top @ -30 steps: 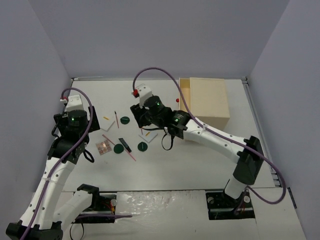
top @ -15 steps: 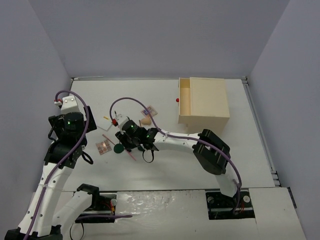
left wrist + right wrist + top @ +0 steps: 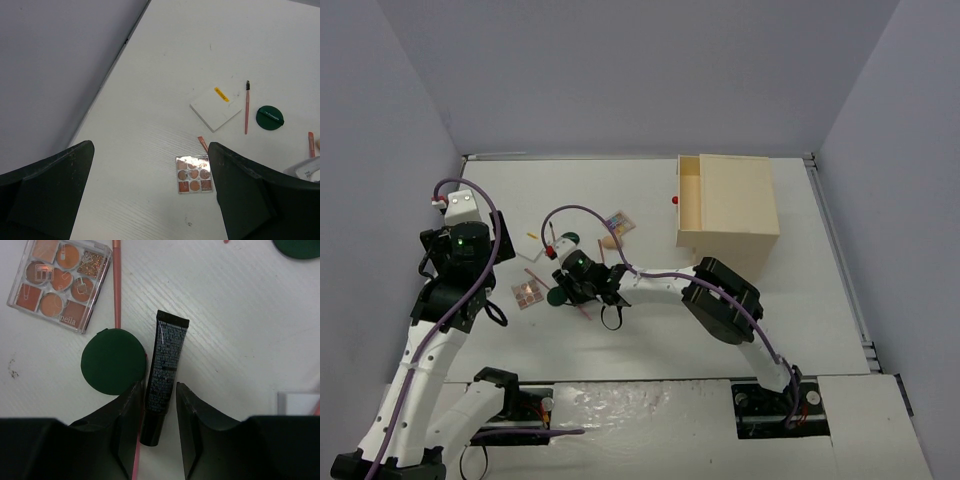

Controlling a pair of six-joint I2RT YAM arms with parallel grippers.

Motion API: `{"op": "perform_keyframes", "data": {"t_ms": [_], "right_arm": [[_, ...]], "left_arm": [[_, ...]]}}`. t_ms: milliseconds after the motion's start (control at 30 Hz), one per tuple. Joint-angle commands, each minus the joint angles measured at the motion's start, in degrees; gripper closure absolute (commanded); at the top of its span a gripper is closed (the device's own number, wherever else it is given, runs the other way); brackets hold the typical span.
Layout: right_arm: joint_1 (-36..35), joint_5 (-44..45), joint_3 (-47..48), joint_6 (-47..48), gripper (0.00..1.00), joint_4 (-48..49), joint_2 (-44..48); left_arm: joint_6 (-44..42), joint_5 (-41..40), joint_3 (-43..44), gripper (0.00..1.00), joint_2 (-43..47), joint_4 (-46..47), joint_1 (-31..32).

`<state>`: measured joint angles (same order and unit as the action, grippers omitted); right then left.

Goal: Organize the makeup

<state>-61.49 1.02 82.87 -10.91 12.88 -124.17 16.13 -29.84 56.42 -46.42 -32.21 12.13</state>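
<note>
**Right claw astride the black tube, left claw idle**

Right claw [image 3: 160, 410] is low over the table [image 3: 240, 330], one finger on each side of the black tube [image 3: 165, 365]. The tube lies flat on the table, left of centre, its flat sealed end pointing away from the claw. The fingers are still closing towards its sides. They do not pinch it yet, only bracket it.

A green disc [image 3: 114, 367] lies just beside the tube, partly under one finger. A pink pencil [image 3: 117, 280] runs off from the disc's far edge. It passes alongside an orange-toned palette [image 3: 60, 285].

Left claw [image 3: 150, 150] is held high over the table's left side, released, fingers wide, nothing between them. Below it lie a white card [image 3: 216, 107] with a yellow label and a second green disc [image 3: 270, 116], with a thin pencil between the two.

From overhead, the drawer box [image 3: 730, 205] stands at the far right, well apart from the tube. A colourful palette [image 3: 617, 222] and the sponge [image 3: 610, 241] lie between box and claw.
</note>
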Motion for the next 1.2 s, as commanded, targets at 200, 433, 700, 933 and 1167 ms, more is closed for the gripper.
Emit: {"op": "perform_keyframes", "data": {"t_ms": [200,433,700,933,1167], "right_arm": [[0.7,5.0,-1.7,0.9,0.98,3.4,4.2],[1.3,15.5,-1.3,2.5,1.00,-1.7,19.6],[9.6,26.8,0.6,-2.5,1.00,-11.4,34.3],[17.7,30.0,-2.4,-7.6,0.99,-16.0,42.4],[24.7,24.7,-6.6,-12.2,1.00,-16.4,43.8]], "left_arm": [[0.6,0.5,1.2,0.03,-0.6,3.6,-0.6],[0.2,2.8,1.1,0.03,-1.1,4.3,-0.7],[-0.3,5.5,1.3,0.03,-2.5,4.4,-0.7],[-0.3,6.9,1.4,0.03,-3.0,4.4,-0.7],[-0.3,7.7,1.5,0.03,-3.3,4.4,-0.7]]}}
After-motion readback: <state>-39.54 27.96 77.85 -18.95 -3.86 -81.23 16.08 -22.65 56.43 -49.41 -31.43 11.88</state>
